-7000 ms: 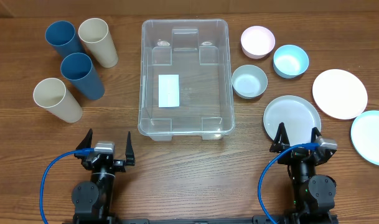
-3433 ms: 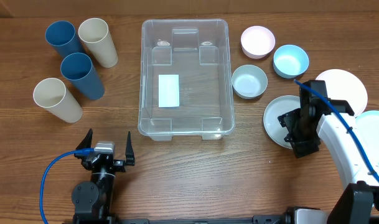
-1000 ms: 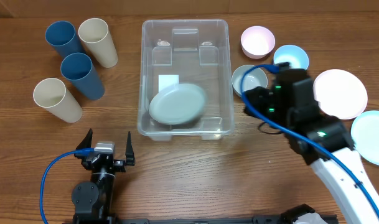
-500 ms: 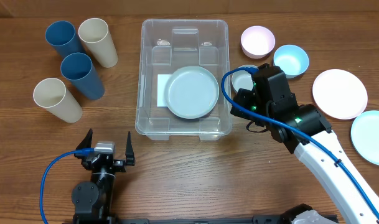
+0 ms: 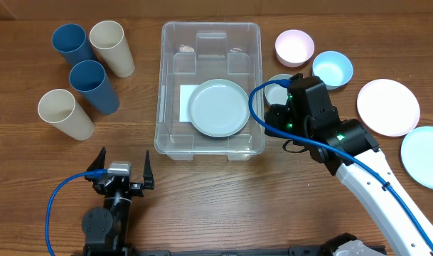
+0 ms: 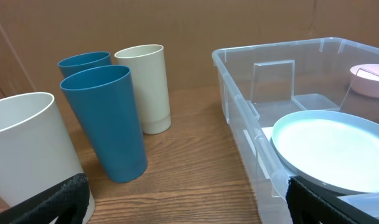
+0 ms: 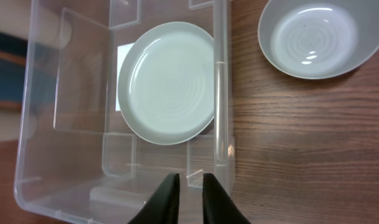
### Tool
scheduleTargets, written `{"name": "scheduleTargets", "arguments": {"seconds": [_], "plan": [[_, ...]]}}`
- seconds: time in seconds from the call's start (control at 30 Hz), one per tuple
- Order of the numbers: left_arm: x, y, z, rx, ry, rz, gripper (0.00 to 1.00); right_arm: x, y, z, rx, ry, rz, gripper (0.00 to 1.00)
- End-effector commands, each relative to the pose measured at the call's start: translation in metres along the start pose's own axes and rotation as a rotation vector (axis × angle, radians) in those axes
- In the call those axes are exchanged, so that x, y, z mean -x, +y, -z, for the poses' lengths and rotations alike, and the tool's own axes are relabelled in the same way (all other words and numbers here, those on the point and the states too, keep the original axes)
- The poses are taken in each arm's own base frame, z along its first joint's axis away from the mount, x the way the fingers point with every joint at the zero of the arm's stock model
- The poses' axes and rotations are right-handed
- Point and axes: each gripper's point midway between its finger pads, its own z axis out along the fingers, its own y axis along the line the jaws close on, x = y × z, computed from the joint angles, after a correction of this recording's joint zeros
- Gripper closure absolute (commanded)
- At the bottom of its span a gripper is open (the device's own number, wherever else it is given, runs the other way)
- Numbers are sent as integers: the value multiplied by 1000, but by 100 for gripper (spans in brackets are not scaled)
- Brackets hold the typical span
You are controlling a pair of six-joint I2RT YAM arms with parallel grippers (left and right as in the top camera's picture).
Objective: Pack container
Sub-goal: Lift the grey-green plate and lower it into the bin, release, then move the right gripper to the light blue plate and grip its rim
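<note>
The container (image 5: 161,85) is a large clear bin in the middle of the table. A grey plate (image 5: 218,108) lies flat on its floor, partly covering the white label. My right gripper (image 5: 271,119) hovers over the bin's right wall. In the right wrist view its fingertips (image 7: 170,198) stand a narrow gap apart with nothing between them, above the container (image 7: 220,93) and the plate (image 7: 167,81). My left gripper (image 5: 120,169) rests near the front edge, wide open and empty. Its wrist view shows the container (image 6: 239,99) and the plate (image 6: 332,149) to the right.
Two blue cups (image 5: 70,43) (image 5: 93,85) and two cream cups (image 5: 111,46) (image 5: 63,112) lie left of the bin. To its right are a pink bowl (image 5: 294,48), a blue bowl (image 5: 332,69), a grey bowl (image 7: 310,37), a pale pink plate (image 5: 388,107) and a light blue plate (image 5: 424,156).
The grey plate went from the table right of the bin to flat in the bin's middle. My right gripper let it go, its jaws parting slightly. The left arm stayed still.
</note>
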Motion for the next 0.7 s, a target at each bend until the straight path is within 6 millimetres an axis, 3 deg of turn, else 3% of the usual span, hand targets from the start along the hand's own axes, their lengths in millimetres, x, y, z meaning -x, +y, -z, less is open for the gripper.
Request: {"name": "scheduleTargets", "arguments": {"seconds": [0.0,0.13,0.3,0.4,0.43,0.57,0.67], "plan": [[0,2,0,9,-3,-26,0,2,18,8,66,-1,109,80],[0,2,0,9,-3,-26,0,-7,30,7,68,4,198,67],[0,2,0,9,-3,-26,0,14,13,18,-19,-62,24,52],[0,2,0,9,-3,-26,0,34,-30,32,-157,-114,-134,33],[0,2,0,9,-3,-26,0,40,-53,39,-213,-127,-216,27],[0,2,0,9,-3,-26,0,48,-146,63,-384,-160,-528,16],[0,2,0,9,-3,-26,0,43,-209,85,-487,-176,-723,13]]}}
